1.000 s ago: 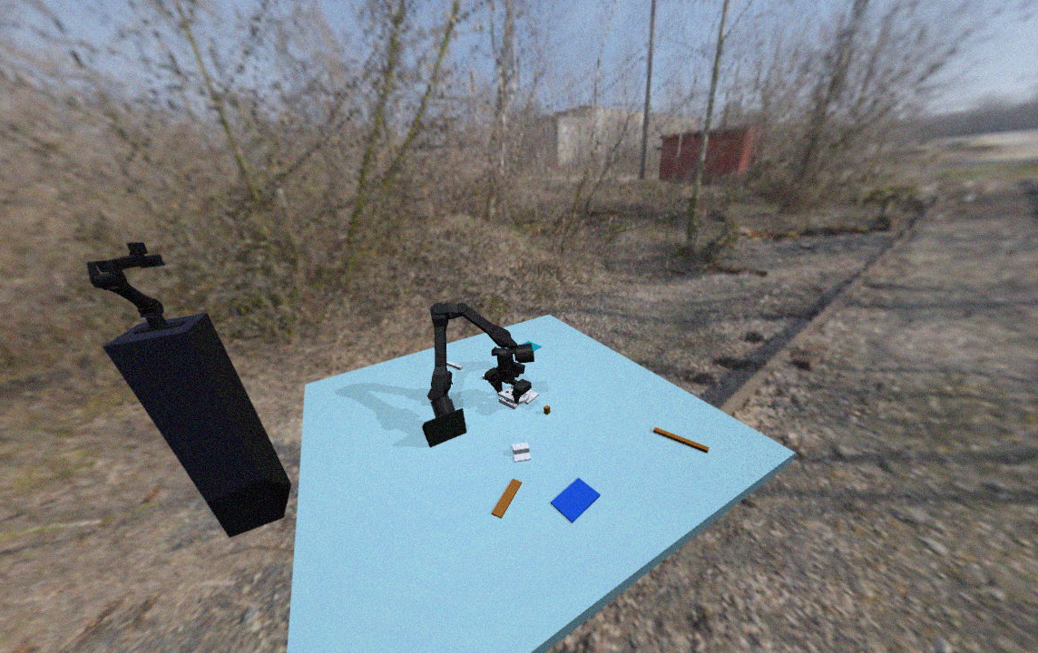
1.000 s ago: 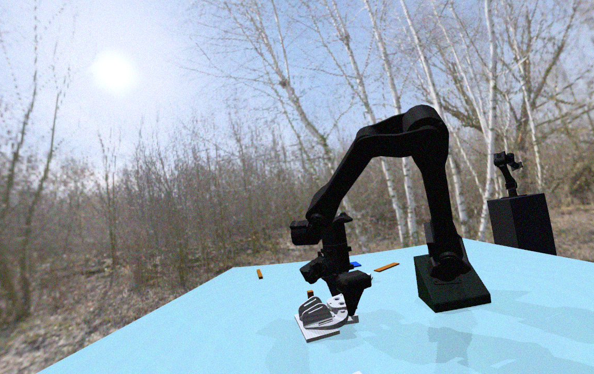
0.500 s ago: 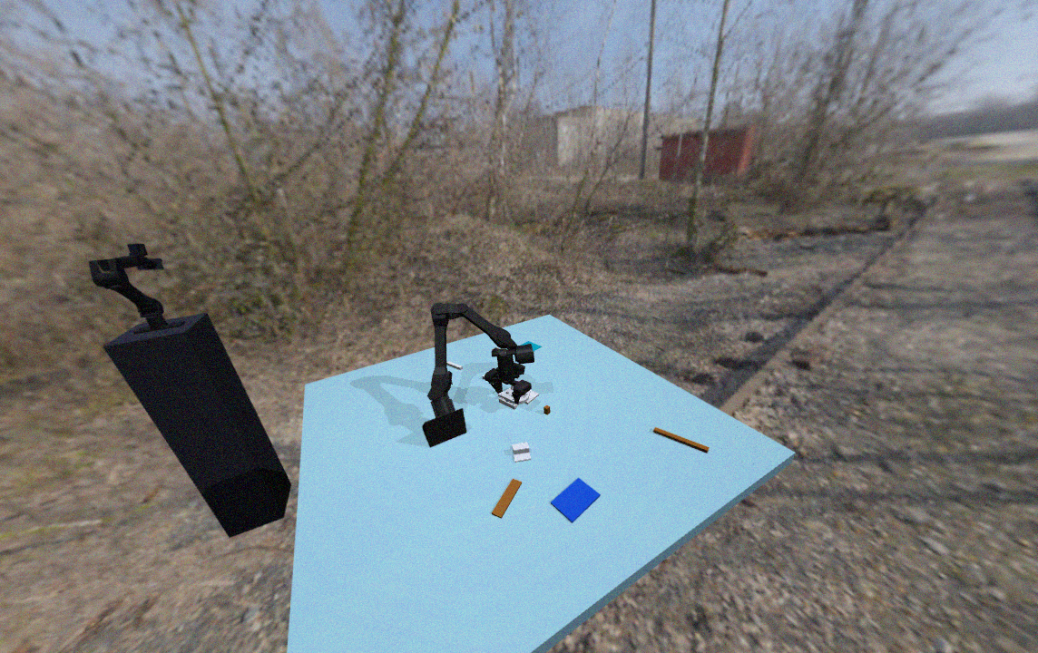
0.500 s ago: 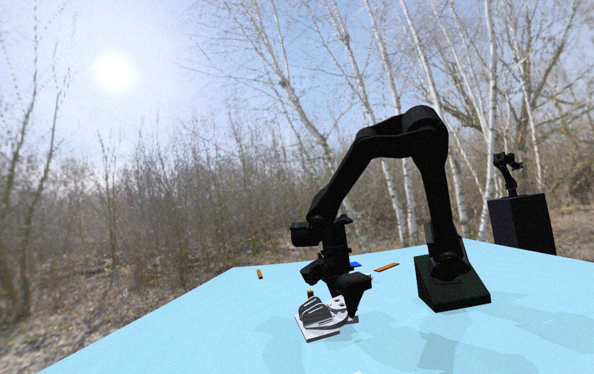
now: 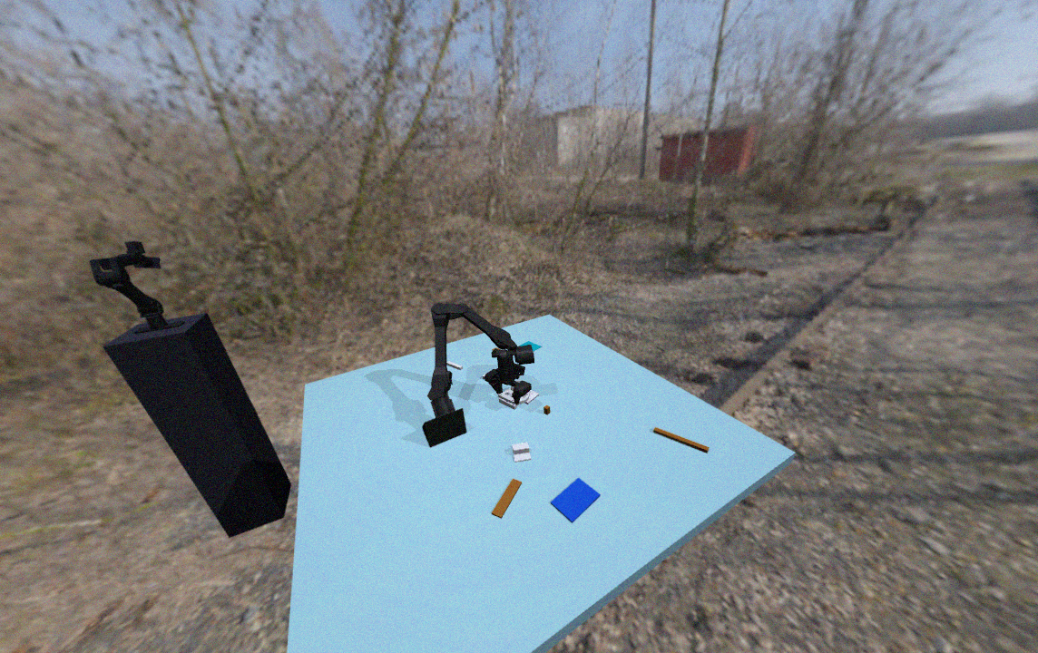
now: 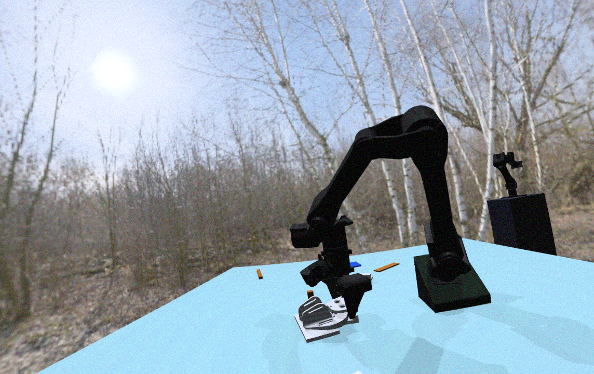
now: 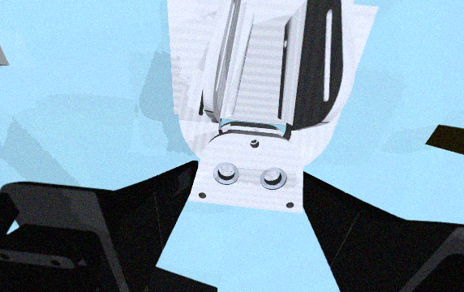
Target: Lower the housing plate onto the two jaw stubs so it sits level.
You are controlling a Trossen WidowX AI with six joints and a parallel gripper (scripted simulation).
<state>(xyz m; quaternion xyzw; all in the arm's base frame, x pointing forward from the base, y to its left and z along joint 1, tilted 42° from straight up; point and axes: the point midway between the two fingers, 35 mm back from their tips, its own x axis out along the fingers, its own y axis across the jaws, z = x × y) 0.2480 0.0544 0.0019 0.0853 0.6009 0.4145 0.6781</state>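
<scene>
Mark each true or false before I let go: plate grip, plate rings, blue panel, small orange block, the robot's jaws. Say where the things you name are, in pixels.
1. The housing plate [image 7: 250, 160] is between the jaws [image 6: 343, 307] [image 7: 250, 188]. True.
2. The plate's two large rings show nothing but blue tabletop through them. False: a round pale stub shows in each.
3. The flat blue panel [image 5: 574, 499] [image 6: 354, 264] lies underneath the housing plate. False: it lies well apart from it on the table.
4. A small orange block [image 5: 546, 410] [image 6: 310, 293] stands near the jaw assembly [image 6: 320, 318] [image 7: 256, 69]. True.
5. The jaws have let go of the plate. False: they are shut on its two sides.
</scene>
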